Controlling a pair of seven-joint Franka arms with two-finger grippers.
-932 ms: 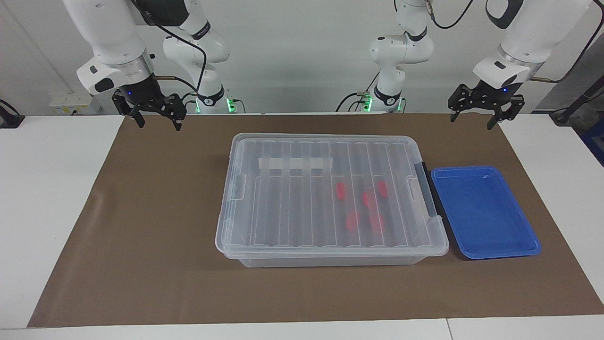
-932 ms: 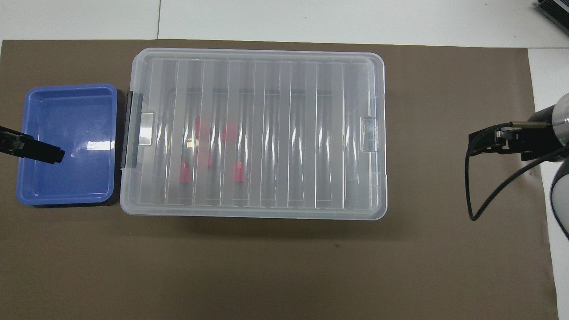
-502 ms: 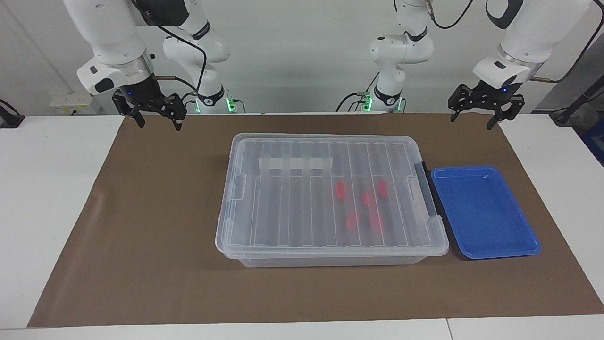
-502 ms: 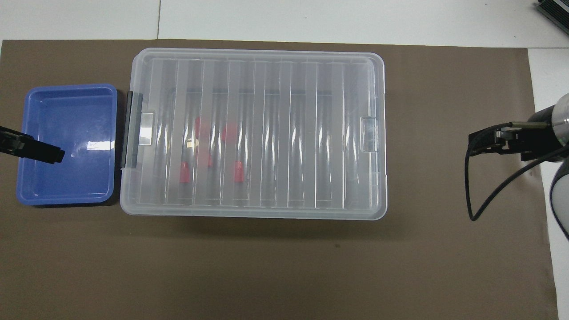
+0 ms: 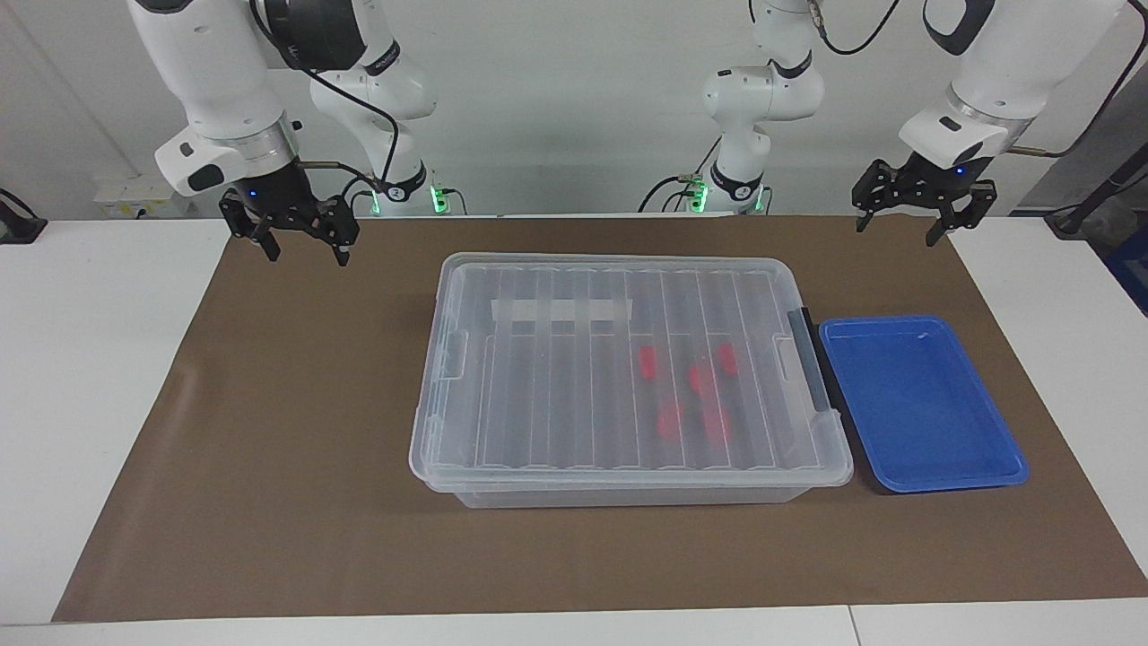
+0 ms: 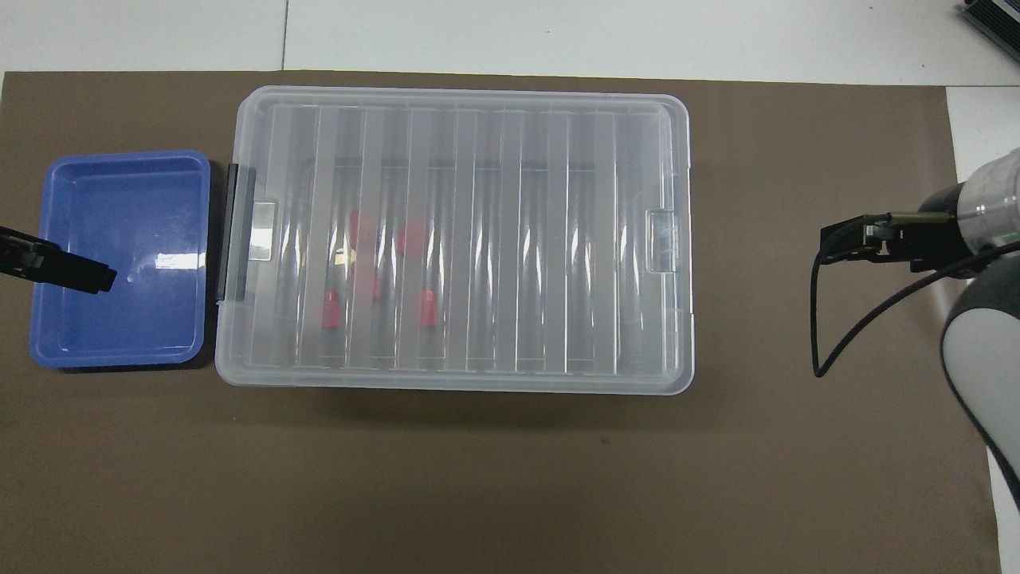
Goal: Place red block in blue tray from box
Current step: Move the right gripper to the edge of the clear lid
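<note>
My right gripper [image 5: 300, 244] hangs over the brown mat [image 5: 269, 431] at the right arm's end of the bench [image 5: 81, 404], fingers apart and holding nothing. My left gripper [image 5: 908, 218] hangs high over the blue tray, at the left arm's end, fingers apart too, empty; that arm waits.

The box [image 5: 628, 377] sits mid-mat with its ribbed lid [image 6: 466, 239] on, so nothing comes out until the lid is off. I judge the lid is the step in hand. To do it well I should take the lid by an end, either the clasp tab [image 6: 661, 241] on my right arm's side or the black handle bar [image 5: 812, 368] on the tray side, lift evenly so the box does not drag, and set the lid down away from the tray.

Inside the box, five red blocks [image 5: 695, 395] lie loosely in the half toward the tray, seen blurred through the lid. A white reflection shows on the lid nearer my bases. The tray [image 5: 924, 404] lies just beside the box's handle end and holds nothing.
</note>
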